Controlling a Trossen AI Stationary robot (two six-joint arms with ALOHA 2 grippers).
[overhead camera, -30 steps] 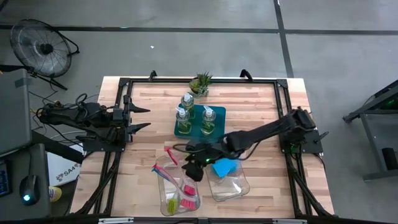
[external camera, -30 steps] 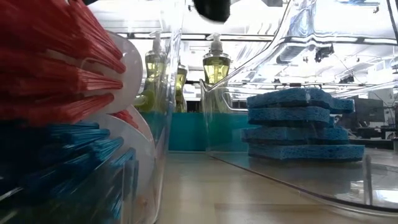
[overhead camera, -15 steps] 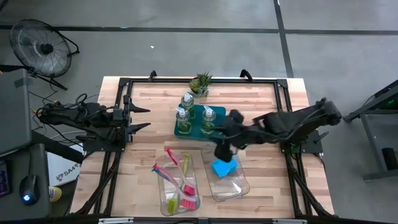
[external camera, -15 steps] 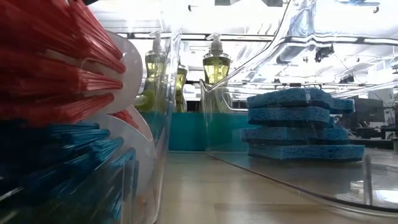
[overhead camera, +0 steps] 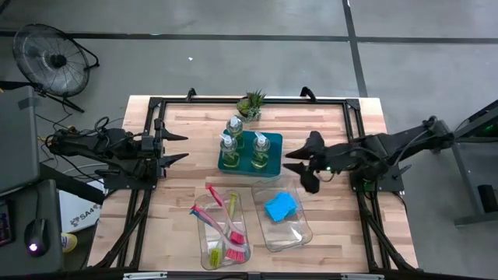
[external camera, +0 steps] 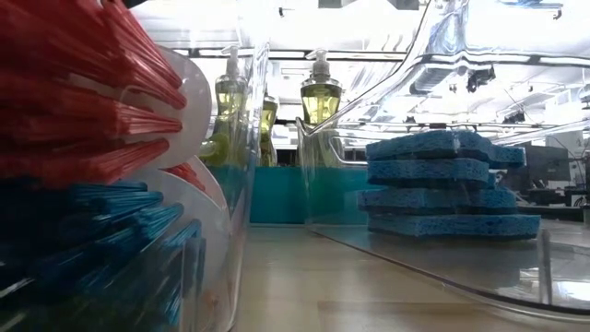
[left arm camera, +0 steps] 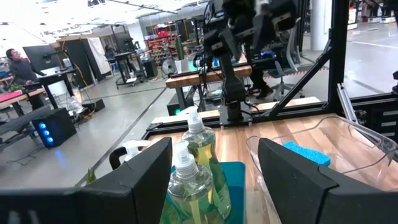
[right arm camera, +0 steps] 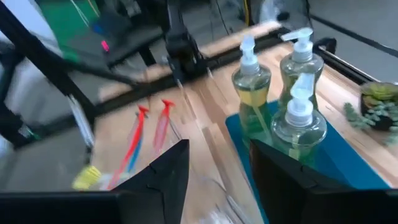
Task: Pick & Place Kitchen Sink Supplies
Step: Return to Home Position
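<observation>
Three clear pump bottles of yellow-green soap (overhead camera: 250, 144) stand on a teal tray (overhead camera: 268, 163) at mid-table. Blue sponges (overhead camera: 280, 207) lie stacked in the right clear bin (overhead camera: 299, 233). Red-pink, blue and yellow-green brushes (overhead camera: 222, 225) lie in the left clear bin (overhead camera: 204, 253), handles sticking out over its far rim. My right gripper (overhead camera: 302, 167) hangs open and holds nothing, above the table just right of the tray. My left gripper (overhead camera: 184, 148) waits open near the left edge, pointing level at the bottles (left arm camera: 193, 168).
A small green potted plant (overhead camera: 250, 103) stands at the far edge behind the tray. A black frame (overhead camera: 159, 101) runs around the tabletop. Bare wood lies between my left gripper and the tray, and right of the sponge bin.
My right gripper has pulled back from low between the two bins, rising and travelling toward the table's right and far side while rolling its wrist. It now hangs beside the tray. Sponges, brushes and bottles have stayed where they were.
</observation>
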